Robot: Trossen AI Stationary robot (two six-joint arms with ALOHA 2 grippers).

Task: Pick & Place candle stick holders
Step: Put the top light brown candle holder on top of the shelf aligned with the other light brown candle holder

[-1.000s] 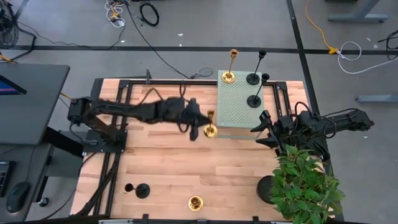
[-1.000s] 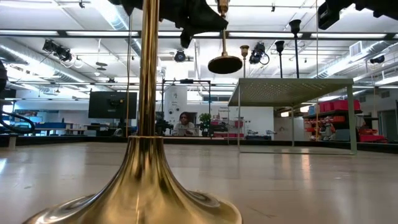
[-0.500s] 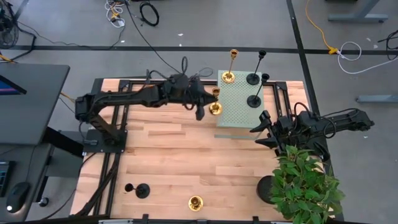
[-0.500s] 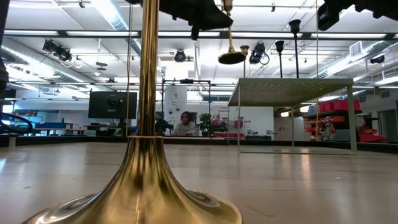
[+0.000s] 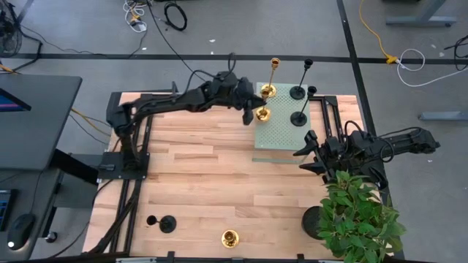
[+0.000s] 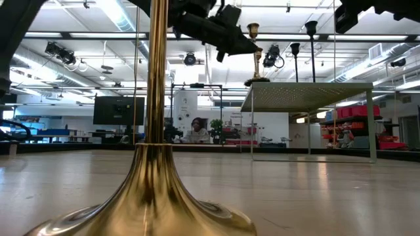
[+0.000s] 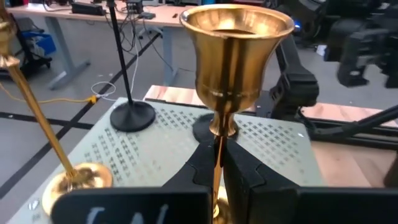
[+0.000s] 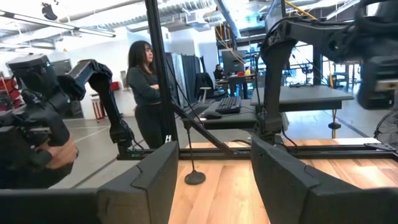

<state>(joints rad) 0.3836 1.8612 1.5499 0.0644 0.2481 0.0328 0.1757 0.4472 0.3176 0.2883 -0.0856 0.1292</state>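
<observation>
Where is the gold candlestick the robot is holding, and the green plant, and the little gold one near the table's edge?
held gold candlestick (image 5: pixel 262 115), high view, on its round base.
green plant (image 5: pixel 360 219), high view, on its leaves.
short gold candlestick (image 5: pixel 230 237), high view, on its round base.

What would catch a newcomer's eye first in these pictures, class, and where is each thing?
The left tool holds a gold candlestick by its stem over the left edge of the perforated stand. On that stand are a taller gold candlestick and two black candlesticks. A leafy plant fills the table's front right corner.
</observation>
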